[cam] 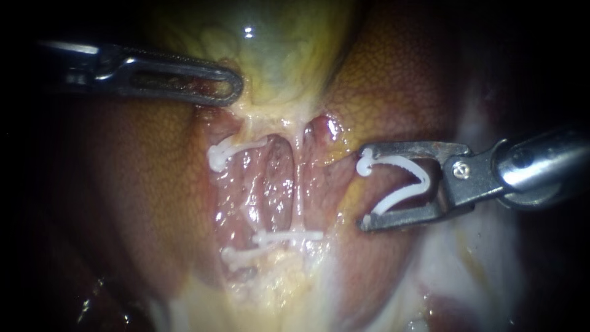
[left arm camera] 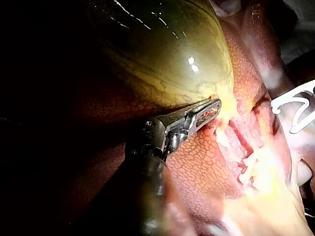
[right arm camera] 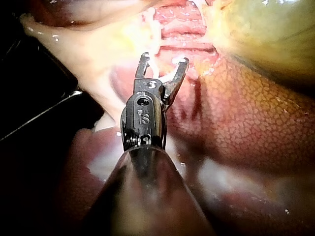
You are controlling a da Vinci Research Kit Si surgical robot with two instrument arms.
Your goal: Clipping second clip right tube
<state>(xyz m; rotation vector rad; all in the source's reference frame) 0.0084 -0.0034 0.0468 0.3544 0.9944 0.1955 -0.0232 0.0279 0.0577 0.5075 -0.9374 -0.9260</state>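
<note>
**Open clip held short of the right tube**

The right instrument (cam: 364, 187) is carrying an open clip (cam: 423, 178). Its jaws are standing wide apart, each one bearing an arm of the white V. Jaws and clip are lying below the gallbladder (cam: 276, 55) and off to its right, over the liver (cam: 141, 172), and are not touching any tube.

The right tube (cam: 299, 197) is showing as a thin pale strand running straight down from the gallbladder's lower edge through a raw red bed. A set clip (cam: 289, 235) is crossing the tube at its end far from the gallbladder.

The left instrument (cam: 233, 84) is gripping the gallbladder's lower edge, with its jaws lying together on that tissue.

Surface: the liver is showing mottled brown and wet around the gallbladder. The gallbladder itself is glistening yellow-green. Pale yellow tissue is lying below the red bed.

Room: beyond the liver, whitish tissue is showing at the lower right, and the picture's edges are falling into darkness.
</note>
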